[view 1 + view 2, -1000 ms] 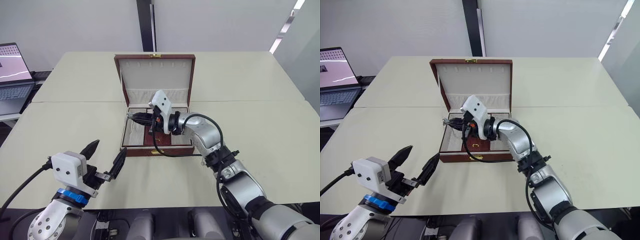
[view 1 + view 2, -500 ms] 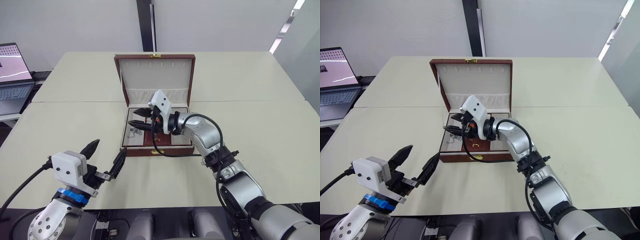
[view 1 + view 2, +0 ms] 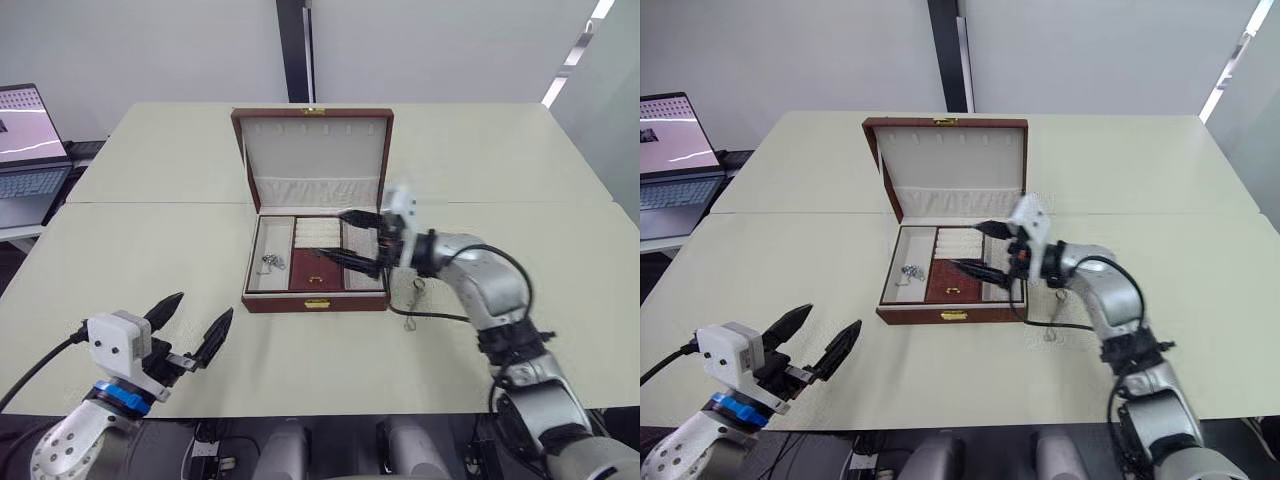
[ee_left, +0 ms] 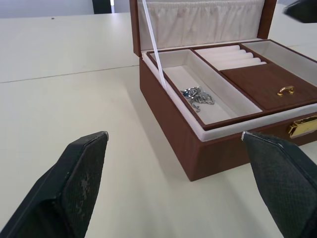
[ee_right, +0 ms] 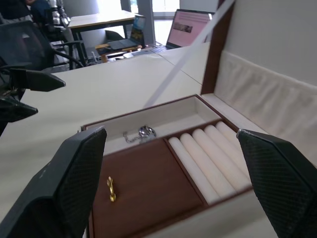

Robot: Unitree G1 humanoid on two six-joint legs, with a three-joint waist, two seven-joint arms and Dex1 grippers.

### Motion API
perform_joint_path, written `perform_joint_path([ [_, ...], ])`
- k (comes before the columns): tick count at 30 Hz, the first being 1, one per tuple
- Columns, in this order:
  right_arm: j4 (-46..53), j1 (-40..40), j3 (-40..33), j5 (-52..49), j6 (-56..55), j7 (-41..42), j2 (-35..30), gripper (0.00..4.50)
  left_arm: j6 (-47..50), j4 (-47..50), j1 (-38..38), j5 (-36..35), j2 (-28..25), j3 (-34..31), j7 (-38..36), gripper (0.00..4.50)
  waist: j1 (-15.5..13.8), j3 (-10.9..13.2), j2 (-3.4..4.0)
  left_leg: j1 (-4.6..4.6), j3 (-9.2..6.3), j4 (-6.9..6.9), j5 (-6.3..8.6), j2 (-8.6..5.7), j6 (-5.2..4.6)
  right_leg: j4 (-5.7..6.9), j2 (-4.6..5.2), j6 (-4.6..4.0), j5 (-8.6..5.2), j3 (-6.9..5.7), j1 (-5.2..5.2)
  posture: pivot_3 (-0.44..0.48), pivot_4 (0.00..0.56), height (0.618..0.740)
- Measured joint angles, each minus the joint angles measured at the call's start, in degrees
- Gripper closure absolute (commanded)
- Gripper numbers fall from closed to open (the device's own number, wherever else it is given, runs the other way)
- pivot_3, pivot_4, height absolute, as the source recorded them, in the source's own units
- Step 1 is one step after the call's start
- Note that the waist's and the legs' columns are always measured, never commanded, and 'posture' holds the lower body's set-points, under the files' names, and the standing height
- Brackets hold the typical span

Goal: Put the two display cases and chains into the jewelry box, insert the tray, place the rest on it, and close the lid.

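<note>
The jewelry box stands open mid-table with its lid upright. The tray sits inside it, brown centre panel and gold knob showing. A small silver piece lies in the tray's left cream compartment, also seen as the silver piece up close. My right gripper hovers open and empty over the box's right half. Low at the table's front left, well short of the box, my left gripper is open and empty. The display cases are hidden.
A thin silver ring-topped piece lies on the table just right of the box, under my right forearm. A laptop stands on a side desk at the far left. Bare tabletop surrounds the box.
My right gripper opened, leaving the silver piece in the tray's left compartment, then drew back to the right across the box. The left gripper sits a little lower.
</note>
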State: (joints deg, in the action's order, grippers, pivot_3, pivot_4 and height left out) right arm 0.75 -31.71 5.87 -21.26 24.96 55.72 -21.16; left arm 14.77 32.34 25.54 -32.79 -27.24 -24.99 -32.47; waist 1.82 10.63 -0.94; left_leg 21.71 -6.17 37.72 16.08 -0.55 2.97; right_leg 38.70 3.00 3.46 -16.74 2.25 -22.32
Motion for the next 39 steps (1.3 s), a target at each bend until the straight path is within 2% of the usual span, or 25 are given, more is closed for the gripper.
perform_joint_path([
  [9,3.59,15.31,-10.22,-0.95,-2.31,2.44,-13.91,0.03,0.09,-17.88,-9.31,-1.26,-11.57,-4.33,-10.95,0.0,0.1,0.01,-0.01,-0.01,0.07,-0.02,0.0,-0.09,0.0,-0.06,-0.04,-0.01,-0.01,0.04,0.01,0.0,0.15,0.74],
  [15,2.64,23.45,-17.42,-0.77,-5.86,2.71,-19.21,0.03,-1.1,-28.19,-11.95,-0.41,-15.5,-6.44,-16.18,0.0,0.07,0.01,-0.01,-0.02,0.07,-0.05,0.0,0.02,-0.01,-0.07,-0.04,-0.01,-0.01,0.05,0.01,0.0,0.15,0.74],
  [26,-5.45,27.94,-23.0,-0.2,-11.29,1.44,-21.28,0.03,-6.13,-41.26,-15.94,3.07,-18.26,-7.36,-20.94,0.0,0.03,0.01,-0.01,-0.05,0.07,-0.05,0.0,0.06,-0.01,-0.05,-0.01,-0.01,-0.01,0.06,0.03,0.0,0.15,0.74],
  [39,-9.99,27.97,-23.05,-0.09,-14.53,1.67,-21.79,0.03,-7.64,-42.2,-16.32,4.02,-18.28,-7.42,-20.76,0.0,0.02,0.01,-0.01,-0.05,0.06,-0.05,0.0,0.09,0.0,-0.01,0.03,-0.01,-0.01,0.07,0.04,0.0,0.15,0.74],
])
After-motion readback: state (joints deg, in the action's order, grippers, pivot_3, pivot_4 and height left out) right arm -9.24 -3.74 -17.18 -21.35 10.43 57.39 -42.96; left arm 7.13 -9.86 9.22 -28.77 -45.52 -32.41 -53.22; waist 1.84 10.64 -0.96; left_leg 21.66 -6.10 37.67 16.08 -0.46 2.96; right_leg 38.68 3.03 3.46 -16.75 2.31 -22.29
